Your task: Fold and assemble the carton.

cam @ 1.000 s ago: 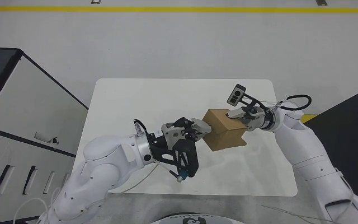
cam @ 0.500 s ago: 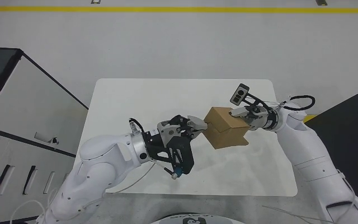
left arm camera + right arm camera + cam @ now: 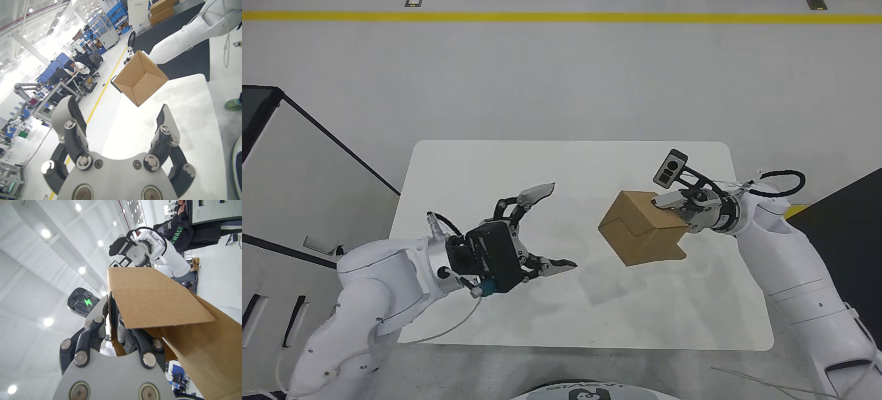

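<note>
The brown carton (image 3: 642,226) hangs above the right half of the white table (image 3: 492,170), tilted, with its folded end turned toward the left arm. My right gripper (image 3: 672,203) is shut on a wall of the carton (image 3: 151,298) at its far right side, one finger inside and one outside. My left gripper (image 3: 552,227) stands open over the table's middle, well to the left of the carton and apart from it. From the left wrist, the carton (image 3: 140,81) shows its closed flaps beyond the open gripper (image 3: 121,111).
A light grey cabinet (image 3: 282,170) stands off the table's left side. A yellow floor line (image 3: 562,16) runs along the far edge. The table's front right corner (image 3: 742,320) and far left part are bare.
My left gripper has let go of the carton, opened wide and drawn back to the left across the table. The right gripper and carton have stayed almost still.
</note>
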Available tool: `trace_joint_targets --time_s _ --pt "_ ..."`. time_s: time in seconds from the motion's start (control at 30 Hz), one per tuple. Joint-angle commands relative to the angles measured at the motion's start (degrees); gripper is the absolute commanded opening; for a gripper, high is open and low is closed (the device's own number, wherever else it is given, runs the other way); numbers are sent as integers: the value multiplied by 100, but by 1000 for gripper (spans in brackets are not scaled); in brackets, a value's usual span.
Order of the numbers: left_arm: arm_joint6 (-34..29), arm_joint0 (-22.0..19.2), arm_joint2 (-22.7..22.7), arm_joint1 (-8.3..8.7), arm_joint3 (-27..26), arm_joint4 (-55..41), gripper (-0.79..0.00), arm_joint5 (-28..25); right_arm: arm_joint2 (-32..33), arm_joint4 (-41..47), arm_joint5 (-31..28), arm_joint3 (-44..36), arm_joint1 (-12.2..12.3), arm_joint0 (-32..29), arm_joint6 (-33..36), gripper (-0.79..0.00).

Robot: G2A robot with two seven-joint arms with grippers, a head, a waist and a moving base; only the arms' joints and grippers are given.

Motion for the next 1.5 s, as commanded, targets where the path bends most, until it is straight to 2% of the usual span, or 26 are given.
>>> trace_joint_targets --time_s 0.0,0.2,0.27,0.43,0.5,0.7,0.93,1.07,1.17,1.3,1.47 --pt "0 -4 22 1 0 14 0 6 0 0 0 0 0 0 0 -785" --pt "43 6 -8 -5 47 -76 0 130 0 0 0 0 0 0 0 -785" --pt "58 42 -216 1 198 -386 0 214 0 0 0 0 0 0 0 -785" --pt "-134 190 -963 70 464 -1541 0 -248 0 0 0 0 0 0 0 -785" --pt "-392 244 -1209 104 516 -1897 0 -373 0 0 0 0 0 0 0 -785" --pt "-748 481 -1680 191 644 -3213 0 -798 0 0 0 0 0 0 0 -785" --pt "-748 481 -1680 191 644 -3213 0 -798 7 -59 -31 -15 2 3 -65 -785" --pt "-748 481 -1680 191 644 -3213 0 -798 306 -1427 -431 -626 122 280 -290 -785" --pt "-748 481 -1680 191 644 -3213 0 -798 505 -2595 -641 -1095 224 595 -242 -785" --pt "-748 481 -1680 191 644 -3213 0 -798 460 -3813 -1118 -1744 281 1087 -46 -785" --pt "-748 481 -1680 191 644 -3213 0 -798 460 -3813 -1118 -1744 281 1087 -46 -785"
